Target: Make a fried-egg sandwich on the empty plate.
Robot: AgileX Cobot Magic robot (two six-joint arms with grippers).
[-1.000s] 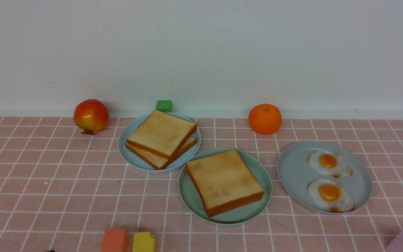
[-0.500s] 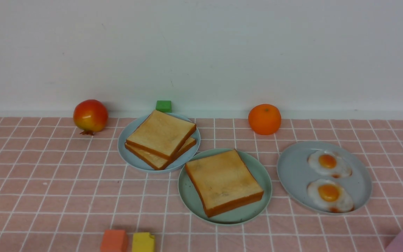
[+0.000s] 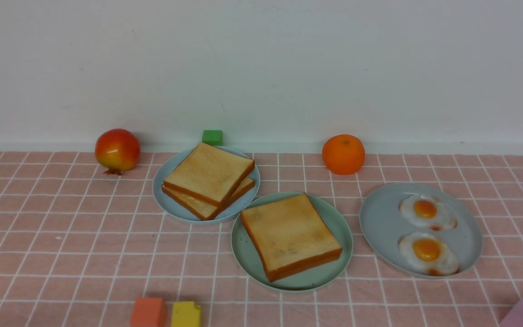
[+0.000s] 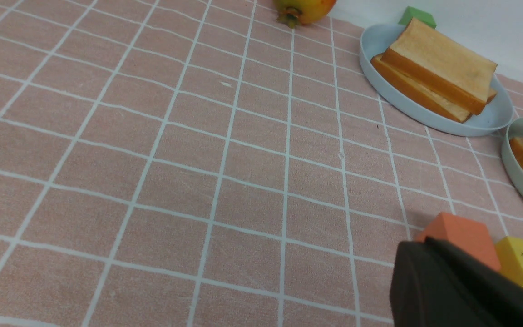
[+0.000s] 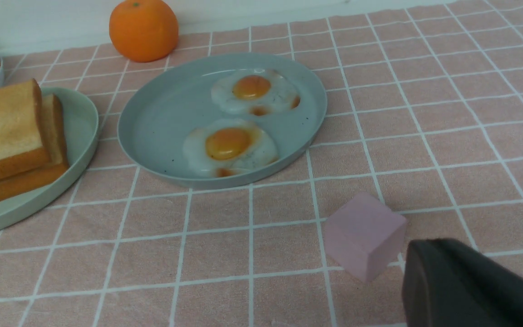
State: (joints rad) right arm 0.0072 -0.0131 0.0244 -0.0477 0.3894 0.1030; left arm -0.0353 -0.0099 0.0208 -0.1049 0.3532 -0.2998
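Note:
The mint-green plate [image 3: 334,272] sits mid-table with a stack of toast [image 3: 291,234] on it. The right wrist view shows that stack as two slices [image 5: 2,122]; what lies between them is hidden. Two fried eggs [image 3: 428,211] [image 3: 428,252] lie on a grey-blue plate [image 3: 382,222] to its right. Neither gripper shows in the front view. My left gripper [image 4: 425,243] is shut and empty, low over the cloth beside an orange block [image 4: 459,231]. My right gripper [image 5: 429,247] is shut and empty, next to a pink block [image 5: 363,234].
A second grey-blue plate [image 3: 164,195] at the back left carries two more toast slices [image 3: 209,172]. A red fruit [image 3: 117,150], a green block [image 3: 212,137] and an orange [image 3: 343,154] stand by the wall. A yellow block [image 3: 186,314] sits beside the orange block [image 3: 149,312] at the front edge.
A dark tip at the front view's bottom edge, left of the orange block, has slipped out of sight. Plates, toast and eggs have not moved.

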